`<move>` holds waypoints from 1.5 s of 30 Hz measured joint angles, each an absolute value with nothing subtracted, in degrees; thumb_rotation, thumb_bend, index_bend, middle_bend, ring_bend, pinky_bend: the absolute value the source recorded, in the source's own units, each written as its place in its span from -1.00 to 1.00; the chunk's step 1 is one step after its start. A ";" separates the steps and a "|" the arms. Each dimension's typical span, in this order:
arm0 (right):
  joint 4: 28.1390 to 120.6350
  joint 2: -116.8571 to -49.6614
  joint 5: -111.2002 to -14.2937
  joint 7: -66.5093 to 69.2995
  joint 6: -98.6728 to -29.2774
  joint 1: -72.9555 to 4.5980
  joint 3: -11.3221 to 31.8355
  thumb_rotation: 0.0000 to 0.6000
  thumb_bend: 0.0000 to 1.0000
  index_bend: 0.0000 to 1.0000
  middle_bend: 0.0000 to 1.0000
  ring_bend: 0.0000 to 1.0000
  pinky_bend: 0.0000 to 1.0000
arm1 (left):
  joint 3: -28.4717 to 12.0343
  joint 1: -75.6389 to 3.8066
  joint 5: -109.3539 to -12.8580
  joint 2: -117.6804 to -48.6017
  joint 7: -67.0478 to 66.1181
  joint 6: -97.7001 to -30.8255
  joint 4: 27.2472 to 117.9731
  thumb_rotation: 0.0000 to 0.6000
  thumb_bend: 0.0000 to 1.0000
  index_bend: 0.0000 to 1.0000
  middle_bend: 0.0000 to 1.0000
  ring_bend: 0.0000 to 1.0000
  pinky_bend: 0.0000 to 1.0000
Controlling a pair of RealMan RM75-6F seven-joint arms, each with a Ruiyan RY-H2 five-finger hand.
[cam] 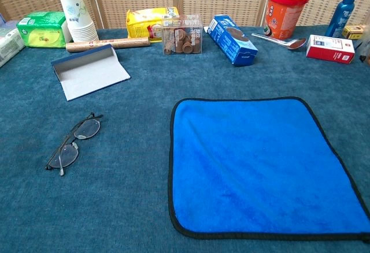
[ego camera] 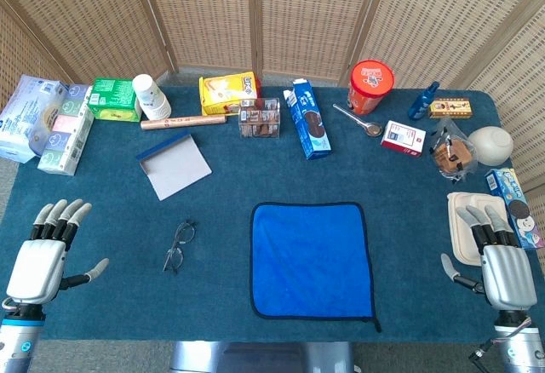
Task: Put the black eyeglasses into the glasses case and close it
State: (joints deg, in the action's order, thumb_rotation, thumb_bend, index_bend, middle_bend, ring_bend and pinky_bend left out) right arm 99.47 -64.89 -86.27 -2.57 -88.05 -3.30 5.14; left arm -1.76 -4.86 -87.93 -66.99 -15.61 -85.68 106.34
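The black eyeglasses [ego camera: 178, 246] [cam: 74, 142] lie folded on the blue tablecloth, left of the blue cleaning cloth. The glasses case [ego camera: 174, 164] [cam: 90, 70] lies open behind them, its grey lid flat and its blue tray at the far edge. My left hand [ego camera: 47, 250] hovers at the table's front left corner, fingers spread and empty, well left of the glasses. My right hand [ego camera: 498, 258] is at the front right edge, also spread and holding nothing. Neither hand shows in the chest view.
A blue cleaning cloth [ego camera: 312, 259] [cam: 263, 163] covers the front middle. Along the back stand tissue packs [ego camera: 48, 123], paper cups [ego camera: 151, 96], a yellow packet [ego camera: 227, 90], a clear box of biscuits [ego camera: 260, 118], a blue cookie box [ego camera: 307, 120], a red tub [ego camera: 370, 86] and a spoon [ego camera: 359, 120].
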 measured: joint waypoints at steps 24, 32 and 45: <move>98.58 -65.76 -86.40 -2.20 -89.83 -2.48 5.62 0.51 -0.30 -0.71 -0.76 -0.94 -0.70 | -2.20 -5.64 -87.32 -65.91 -15.27 -84.87 106.57 0.44 -0.67 -0.84 -0.80 -0.97 -1.00; 98.43 -66.13 -85.34 -2.60 -88.49 -3.03 5.86 0.51 -0.30 -0.71 -0.76 -0.94 -0.71 | -3.68 -7.34 -84.49 -64.90 -12.51 -82.06 106.10 0.34 -0.67 -0.85 -0.80 -0.94 -0.98; 98.31 -67.07 -83.30 -3.38 -87.08 -3.83 6.66 0.52 -0.31 -0.70 -0.76 -0.94 -0.71 | -9.20 -18.81 -70.71 -59.05 9.30 -55.78 101.39 0.05 -0.67 -0.86 -0.81 -0.94 -0.95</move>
